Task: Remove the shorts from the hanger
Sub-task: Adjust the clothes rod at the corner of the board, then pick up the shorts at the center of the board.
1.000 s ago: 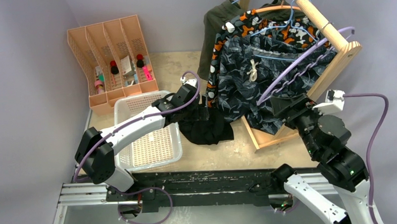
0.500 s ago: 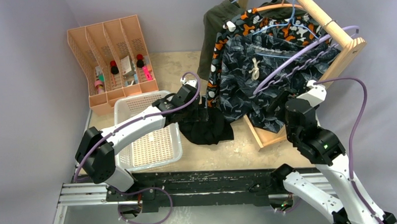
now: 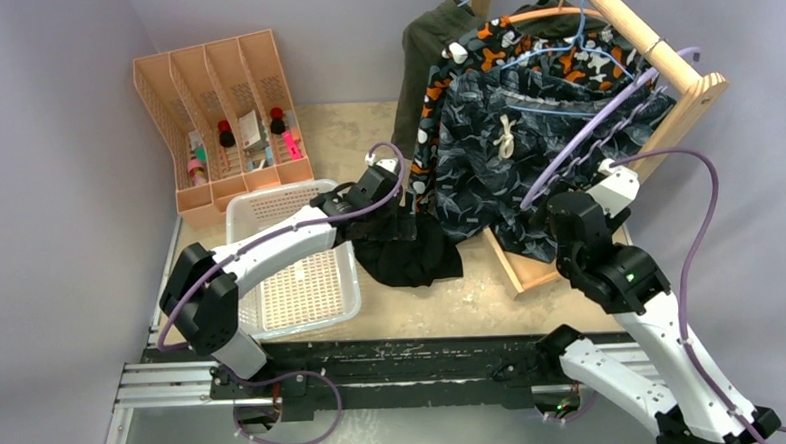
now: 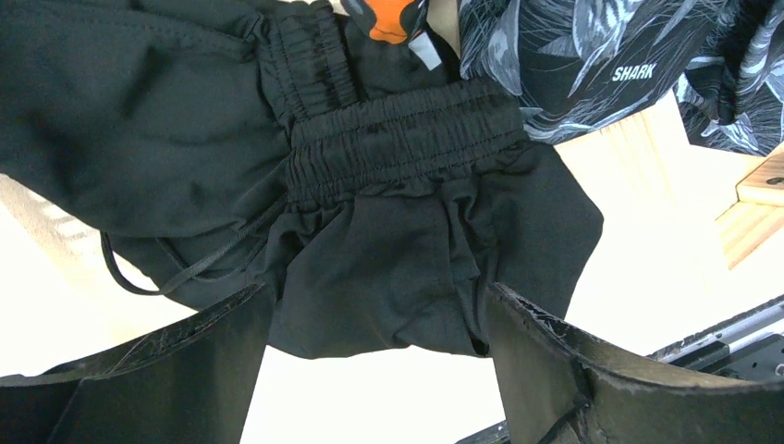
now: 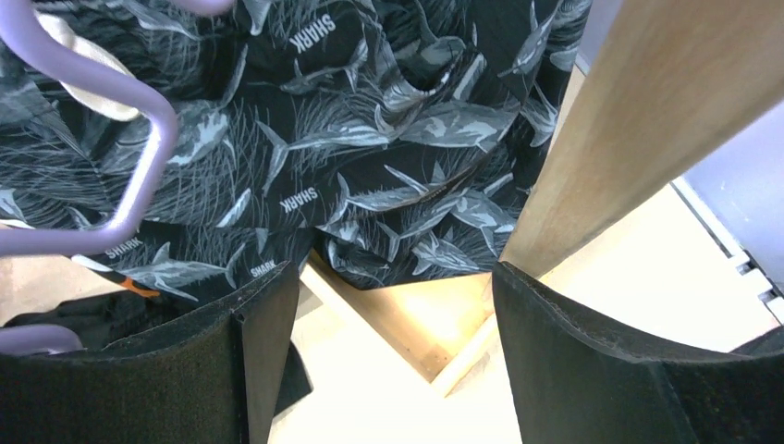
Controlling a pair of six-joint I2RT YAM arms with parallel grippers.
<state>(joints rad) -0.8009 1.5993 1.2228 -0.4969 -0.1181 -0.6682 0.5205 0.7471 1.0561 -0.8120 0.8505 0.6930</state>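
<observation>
- Left gripper [image 4: 379, 370]: jaws spread wide, nothing between the pads. I have it hovering directly over the black shorts [image 4: 370, 185].
- Black shorts: on no hanger, crumpled on the table [image 3: 443, 305] between the white basket [image 3: 292, 286] and the foot of the wooden rack [image 3: 626, 27]. In the left wrist view the elastic waistband faces up and a thin cord trails to the left.
- Right gripper [image 5: 384, 370]: released, gripping nothing. The rack's base frame and bare table show through the gap, and a rack post stands just beside one finger.
- Shark-print shorts [image 3: 482, 168]: dark blue-grey, hanging at the front of the rack, directly ahead of the right gripper. The lower left edge meets the black pair.
- Purple hanger [image 3: 586, 138]: slants across the front of the shark-print pair. I cannot tell whether it carries anything.
- Orange camouflage shorts [image 3: 506, 45]: hanging behind the shark-print pair.
- Olive shorts [image 3: 427, 50]: hanging at the far end of the rack.
- Peach file organiser [image 3: 213, 90]: back left, beyond the basket.
</observation>
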